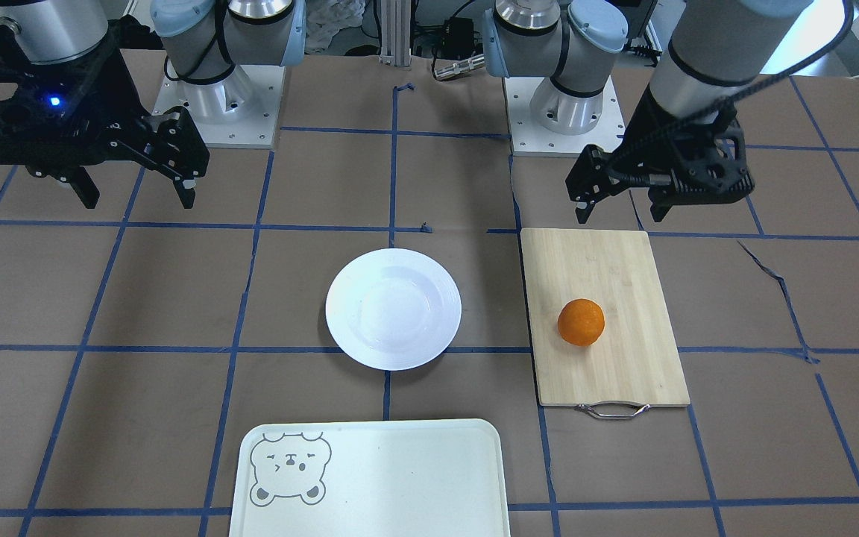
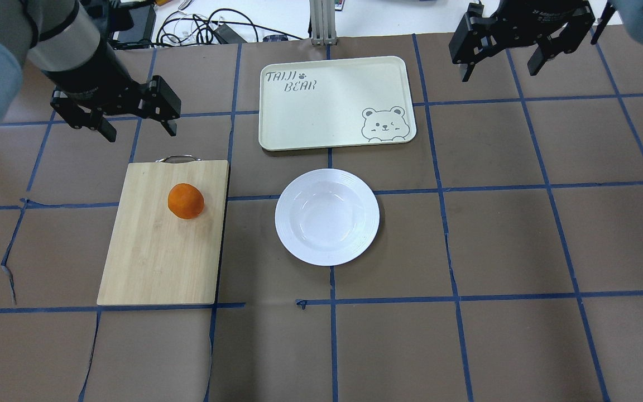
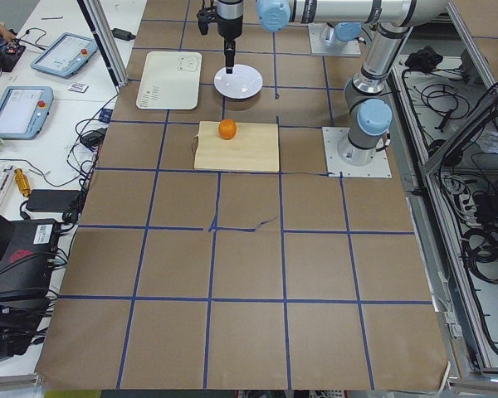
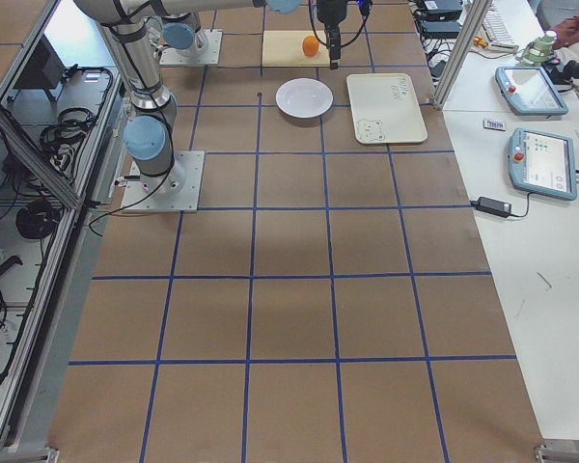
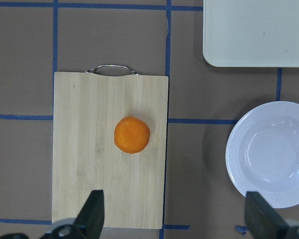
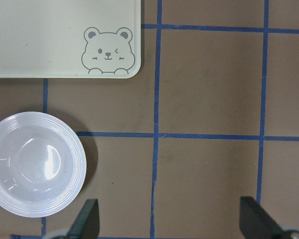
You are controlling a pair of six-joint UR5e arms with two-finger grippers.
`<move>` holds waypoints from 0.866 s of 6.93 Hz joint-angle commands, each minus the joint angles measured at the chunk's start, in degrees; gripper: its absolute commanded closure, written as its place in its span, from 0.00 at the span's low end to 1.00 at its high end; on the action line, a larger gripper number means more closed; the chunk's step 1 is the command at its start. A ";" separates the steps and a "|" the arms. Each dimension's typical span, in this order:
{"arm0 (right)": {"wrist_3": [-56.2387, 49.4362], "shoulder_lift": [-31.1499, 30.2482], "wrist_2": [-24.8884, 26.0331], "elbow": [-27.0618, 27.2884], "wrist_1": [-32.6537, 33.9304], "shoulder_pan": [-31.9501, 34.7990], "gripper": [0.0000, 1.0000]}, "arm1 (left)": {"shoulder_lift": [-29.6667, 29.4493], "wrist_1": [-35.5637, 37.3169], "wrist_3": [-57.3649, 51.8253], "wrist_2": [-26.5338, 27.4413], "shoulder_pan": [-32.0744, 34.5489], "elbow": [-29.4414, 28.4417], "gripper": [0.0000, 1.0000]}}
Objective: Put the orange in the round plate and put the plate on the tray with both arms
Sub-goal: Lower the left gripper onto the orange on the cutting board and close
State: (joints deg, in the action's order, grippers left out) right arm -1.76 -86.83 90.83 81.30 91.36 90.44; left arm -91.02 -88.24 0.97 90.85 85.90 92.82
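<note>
Orange [image 1: 581,322] first: on the front camera I've got it sitting on the bamboo cutting board [image 1: 623,283], apart from the left claw [image 1: 618,209], which hangs spread, holding nothing, above the board's robot-side edge. Over on the other side the right claw [image 1: 139,195] is spread too and carries nothing, well apart from the round plate [image 1: 393,308]. That plate rests on the table [image 1: 101,298] just beside the board. The tray [image 1: 400,477] lies nearest this camera, its front edge cut off by the frame.

Overhead now: both claws are wide and the orange is on the board's handle half. Tray lettering reads "TAIJI BEAR" with a paw print, and the bear face is in the opposite corner. White print on the right claw's body is too small for me to read.

Side cameras: orange, plate and tray are tiny at the far end, and I can't judge the claws there.

Left wrist: the orange is ahead of the spread fingertips [image 5: 93,211], nearer the left-hand one. Plate and tray are clipped by the frame.

Right wrist: the plate is at lower left, apart from both tips, with the bear corner of the tray above it.
</note>
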 commanded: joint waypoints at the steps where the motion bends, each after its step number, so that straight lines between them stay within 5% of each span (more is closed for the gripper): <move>1: 0.00 0.00 -0.04 0.00 -0.05 0.00 0.00 | -3.52 0.00 -0.09 0.29 -3.53 5.34 0.00; 6: 0.09 0.00 -0.04 0.00 -0.05 0.00 0.00 | -20.31 6.82 0.34 0.47 -3.37 5.35 0.00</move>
State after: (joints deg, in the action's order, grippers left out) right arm -1.74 -86.83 90.79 81.30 91.35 90.44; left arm -107.72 -84.00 1.19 91.30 82.44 98.16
